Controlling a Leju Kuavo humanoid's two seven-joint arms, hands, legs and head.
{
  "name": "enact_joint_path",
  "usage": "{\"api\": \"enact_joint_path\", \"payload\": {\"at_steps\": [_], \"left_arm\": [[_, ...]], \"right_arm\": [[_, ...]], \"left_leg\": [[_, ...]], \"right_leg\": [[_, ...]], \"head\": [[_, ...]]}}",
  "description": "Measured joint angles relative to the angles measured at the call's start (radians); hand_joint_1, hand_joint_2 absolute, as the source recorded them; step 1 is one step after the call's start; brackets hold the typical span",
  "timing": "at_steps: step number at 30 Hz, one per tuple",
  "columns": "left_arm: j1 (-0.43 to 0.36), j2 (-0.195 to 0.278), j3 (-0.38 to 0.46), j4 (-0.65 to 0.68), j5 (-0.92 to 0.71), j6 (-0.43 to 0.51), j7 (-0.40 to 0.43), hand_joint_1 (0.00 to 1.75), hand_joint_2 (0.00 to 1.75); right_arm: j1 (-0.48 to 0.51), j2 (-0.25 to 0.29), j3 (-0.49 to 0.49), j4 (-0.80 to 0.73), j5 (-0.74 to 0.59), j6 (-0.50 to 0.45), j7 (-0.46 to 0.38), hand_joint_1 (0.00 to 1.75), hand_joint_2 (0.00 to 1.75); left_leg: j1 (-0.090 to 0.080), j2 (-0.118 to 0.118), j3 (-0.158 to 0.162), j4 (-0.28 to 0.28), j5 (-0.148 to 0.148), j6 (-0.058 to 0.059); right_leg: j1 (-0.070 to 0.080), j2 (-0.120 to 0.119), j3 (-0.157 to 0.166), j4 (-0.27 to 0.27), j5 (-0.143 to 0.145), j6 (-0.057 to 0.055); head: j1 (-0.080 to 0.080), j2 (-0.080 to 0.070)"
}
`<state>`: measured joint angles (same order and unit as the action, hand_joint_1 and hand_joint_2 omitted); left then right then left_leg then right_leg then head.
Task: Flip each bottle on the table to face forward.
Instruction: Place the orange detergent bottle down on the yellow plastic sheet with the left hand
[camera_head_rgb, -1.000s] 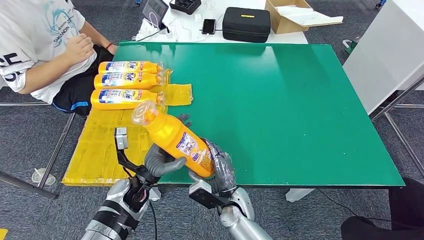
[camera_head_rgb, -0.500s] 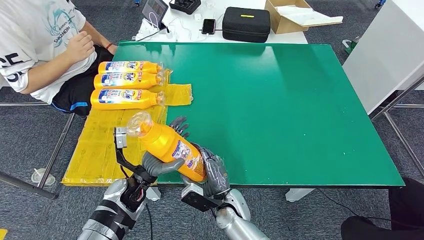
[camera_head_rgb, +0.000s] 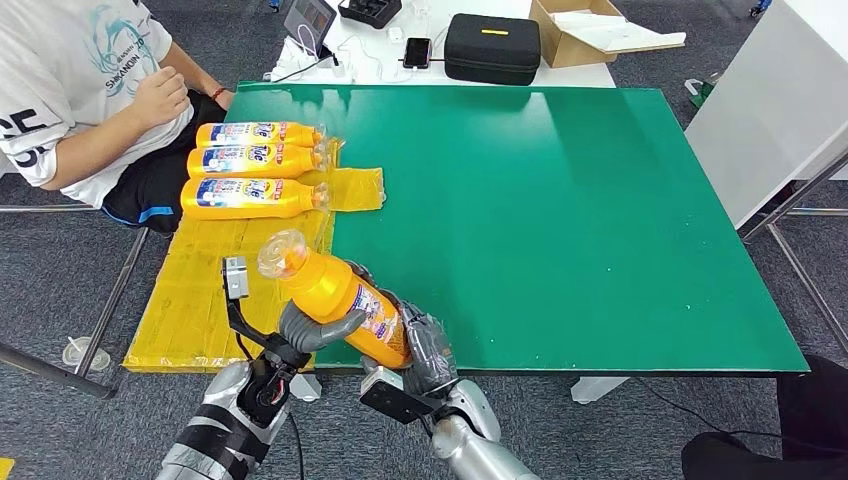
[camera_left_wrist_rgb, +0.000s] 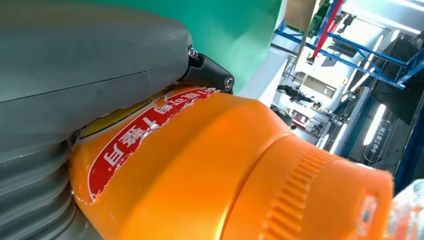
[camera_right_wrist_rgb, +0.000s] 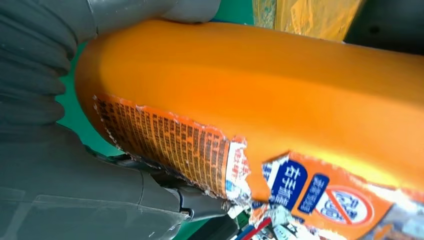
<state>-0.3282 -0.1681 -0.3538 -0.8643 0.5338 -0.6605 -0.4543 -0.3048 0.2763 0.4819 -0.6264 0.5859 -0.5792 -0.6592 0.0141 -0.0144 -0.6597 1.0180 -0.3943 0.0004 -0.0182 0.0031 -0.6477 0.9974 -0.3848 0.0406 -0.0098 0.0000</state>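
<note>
An orange detergent bottle (camera_head_rgb: 335, 295) hangs tilted above the near-left corner of the green table (camera_head_rgb: 560, 200), its clear cap (camera_head_rgb: 281, 250) pointing toward ten o'clock and its base toward four, held in the robot's left hand as the right lets go. The side turned up carries the torn fine-print label, so the judgement is that the flip is mid-way: the bottle has been lifted but its front does not yet face up. The next move calls for drawing the right hand away, then laying the bottle flat with the left beside the others with the cap toward three o'clock.

The left hand (camera_head_rgb: 318, 326) grips the body from beneath, just below the shoulder, thumb and fingers wrapped round it; the left wrist view shows the grey thumb pressed against the red-edged label. The right hand (camera_head_rgb: 425, 345) is opening to let go of the base end at four o'clock, its fingers bearing on the bottom of the bottle. Only the right hand has slack visible.

At eleven o'clock from the held bottle, three matching bottles (camera_head_rgb: 255, 160) lie side by side on a yellow plastic sheet (camera_head_rgb: 200, 290), blue-and-white front labels up, caps toward three o'clock. A seated person (camera_head_rgb: 90, 90) in a white shirt waits just beyond them at the table's left edge. Farther back stand a black case (camera_head_rgb: 492, 47) and an open cardboard box (camera_head_rgb: 590, 30).
</note>
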Motion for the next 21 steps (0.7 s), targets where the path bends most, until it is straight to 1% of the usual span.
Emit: {"api": "enact_joint_path", "payload": {"at_steps": [1,5,10,13,15,17,18,19,21], "left_arm": [[0.001,-0.001,0.002,-0.006,0.000,0.004,0.004,1.75,1.75],[0.002,-0.005,0.011,-0.026,0.000,0.011,0.010,1.75,1.75],[0.004,-0.005,0.019,-0.056,-0.004,0.037,0.008,1.75,1.75],[0.003,-0.006,0.032,-0.084,-0.043,0.087,-0.014,1.75,1.75],[0.000,-0.006,0.049,-0.106,-0.094,0.141,-0.041,1.75,1.75],[-0.006,-0.005,0.073,-0.127,-0.181,0.229,-0.077,1.75,1.75],[-0.012,-0.004,0.087,-0.136,-0.240,0.288,-0.098,1.75,1.75],[-0.019,-0.003,0.102,-0.142,-0.311,0.359,-0.120,1.75,1.75],[-0.040,0.002,0.135,-0.148,-0.496,0.543,-0.162,1.75,1.75]], "right_arm": [[0.000,0.001,-0.003,0.000,0.006,0.000,0.004,0.00,1.75],[0.000,0.003,-0.011,0.000,0.015,0.000,0.016,0.00,0.00],[0.001,0.003,-0.026,-0.011,0.008,-0.003,0.025,0.00,0.00],[0.010,0.002,-0.043,-0.053,-0.010,0.011,0.032,0.00,0.00],[0.020,0.000,-0.057,-0.096,-0.030,0.033,0.035,0.00,0.00],[0.034,-0.003,-0.071,-0.153,-0.065,0.064,0.034,0.00,0.00],[0.042,-0.005,-0.078,-0.186,-0.086,0.081,0.031,0.00,0.00],[0.051,-0.007,-0.084,-0.224,-0.109,0.099,0.028,0.00,0.00],[0.073,-0.011,-0.092,-0.314,-0.157,0.126,0.020,0.00,0.00]], "left_leg": [[0.000,0.000,0.000,0.000,0.000,0.000],[0.000,0.000,0.000,0.000,0.000,0.000],[0.000,0.000,0.000,0.000,0.000,0.000],[0.000,0.000,0.000,0.000,0.000,0.000],[0.000,0.000,0.000,0.000,0.000,0.000],[0.000,0.000,0.000,0.000,0.000,0.000],[0.000,0.000,0.000,0.000,0.000,0.000],[0.000,0.000,0.000,0.000,0.000,0.000],[0.000,0.000,0.000,0.000,0.000,0.000]], "right_leg": [[0.000,0.000,0.000,0.000,0.000,0.000],[0.000,0.000,0.000,0.000,0.000,0.000],[0.000,0.000,0.000,0.000,0.000,0.000],[0.000,0.000,0.000,0.000,0.000,0.000],[0.000,0.000,0.000,0.000,0.000,0.000],[0.000,0.000,0.000,0.000,0.000,0.000],[0.000,0.000,0.000,0.000,0.000,0.000],[0.000,0.000,0.000,0.000,0.000,0.000],[0.000,0.000,0.000,0.000,0.000,0.000]], "head": [[0.000,0.000],[0.000,0.000],[0.000,0.000],[0.000,0.000],[0.000,0.000],[0.000,0.000],[0.000,0.000],[0.000,0.000],[0.000,0.000]]}}
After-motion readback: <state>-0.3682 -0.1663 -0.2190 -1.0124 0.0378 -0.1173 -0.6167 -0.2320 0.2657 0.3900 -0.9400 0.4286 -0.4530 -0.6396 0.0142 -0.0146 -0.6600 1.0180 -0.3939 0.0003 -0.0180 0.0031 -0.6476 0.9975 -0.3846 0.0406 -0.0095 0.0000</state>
